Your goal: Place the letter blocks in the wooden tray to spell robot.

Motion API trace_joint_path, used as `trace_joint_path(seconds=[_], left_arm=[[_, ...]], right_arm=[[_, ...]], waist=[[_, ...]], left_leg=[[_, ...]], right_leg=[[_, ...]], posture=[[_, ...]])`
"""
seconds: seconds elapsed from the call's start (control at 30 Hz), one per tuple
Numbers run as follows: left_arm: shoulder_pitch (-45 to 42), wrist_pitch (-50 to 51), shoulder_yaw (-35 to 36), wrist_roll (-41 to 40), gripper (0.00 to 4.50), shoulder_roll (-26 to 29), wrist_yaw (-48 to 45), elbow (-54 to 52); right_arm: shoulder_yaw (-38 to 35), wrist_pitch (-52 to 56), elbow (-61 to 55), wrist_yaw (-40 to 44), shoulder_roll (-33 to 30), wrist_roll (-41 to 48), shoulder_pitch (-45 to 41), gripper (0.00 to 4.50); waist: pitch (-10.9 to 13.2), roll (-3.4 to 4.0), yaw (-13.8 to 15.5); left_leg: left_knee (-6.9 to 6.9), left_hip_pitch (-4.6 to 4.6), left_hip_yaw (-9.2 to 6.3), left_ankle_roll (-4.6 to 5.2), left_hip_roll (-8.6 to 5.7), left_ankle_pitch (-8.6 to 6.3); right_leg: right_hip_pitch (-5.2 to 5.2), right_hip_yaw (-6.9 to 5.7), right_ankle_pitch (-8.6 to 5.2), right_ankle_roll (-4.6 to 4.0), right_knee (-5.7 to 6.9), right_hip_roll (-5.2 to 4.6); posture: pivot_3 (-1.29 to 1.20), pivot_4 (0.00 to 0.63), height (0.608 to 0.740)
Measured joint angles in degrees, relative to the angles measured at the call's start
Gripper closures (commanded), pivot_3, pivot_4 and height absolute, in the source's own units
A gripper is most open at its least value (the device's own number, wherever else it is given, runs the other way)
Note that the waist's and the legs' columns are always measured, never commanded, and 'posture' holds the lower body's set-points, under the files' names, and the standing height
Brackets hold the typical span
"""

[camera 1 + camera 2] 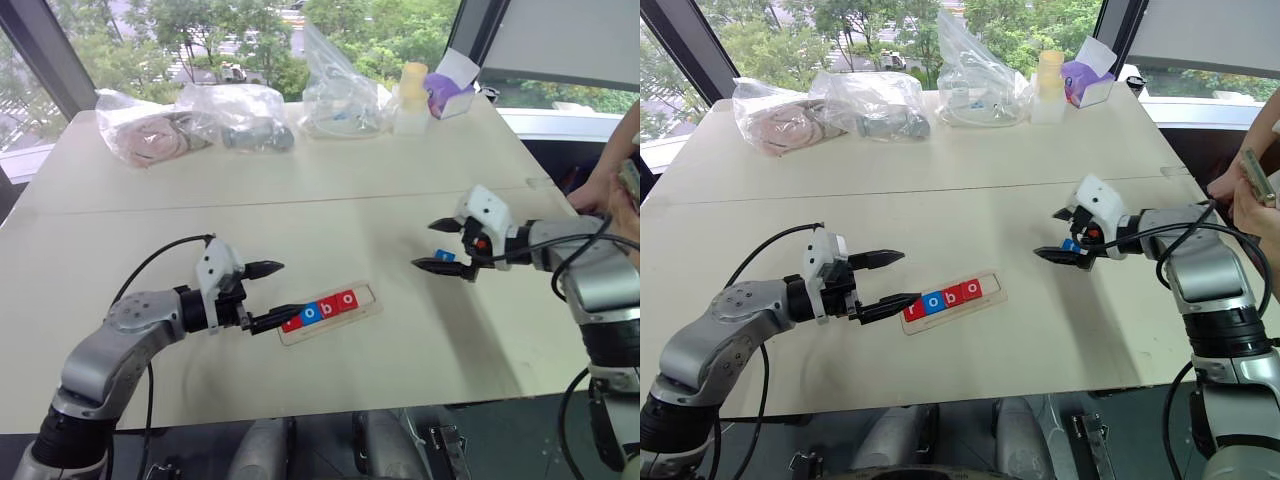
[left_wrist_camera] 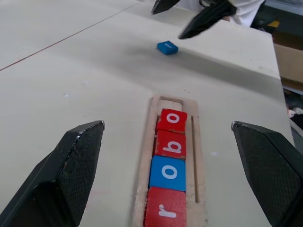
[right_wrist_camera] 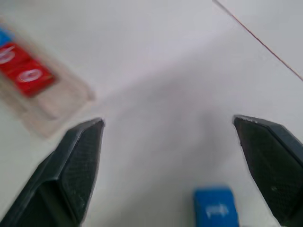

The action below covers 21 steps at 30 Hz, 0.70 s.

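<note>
The wooden tray (image 1: 367,293) lies at the middle front of the table. In its slot sit a red r (image 2: 165,213), a blue o (image 2: 168,172), a red b (image 2: 171,144) and a red o (image 2: 173,120); the slot's right end is bare. One blue letter block (image 3: 215,208) lies loose on the table to the right. My right gripper (image 1: 425,245) hovers open just over it, one finger on each side, not touching. My left gripper (image 1: 285,290) stands open at the tray's left end, holding nothing.
Clear plastic bags (image 1: 235,115) with odds and ends, a pale cup (image 1: 412,95) and a purple-and-white box (image 1: 450,90) line the far edge. A person's hand (image 1: 600,190) rests at the right edge of the table.
</note>
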Motion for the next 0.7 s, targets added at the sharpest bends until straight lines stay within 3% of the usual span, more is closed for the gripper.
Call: trace_joint_path(seconds=[0.3, 0.7], left_arm=[[-1.52, -0.21, -0.54, 0.76, 0.0, -0.02, -1.76, 1.59], [-1.6, -0.2, -0.51, 0.96, 0.0, -0.11, -1.54, 1.58]], right_arm=[[0.36, 1.78, -0.53, -6.93, 0.66, -0.06, 6.29, 0.03], [0.23, 5.28, 4.9, -14.24, 3.62, 0.39, 3.57, 0.03]], waist=[[0.0, 0.0, 0.0], [0.0, 0.01, -0.04]], left_leg=[[0.01, -0.01, 0.02, 0.01, 0.0, 0.0], [0.01, 0.0, 0.01, 0.01, 0.0, 0.0]], right_leg=[[0.01, 0.0, 0.03, 0.06, -0.01, 0.0], [0.01, 0.0, 0.08, 0.14, 0.0, 0.02]], posture=[[0.0, 0.15, 0.74], [0.0, 0.15, 0.74]])
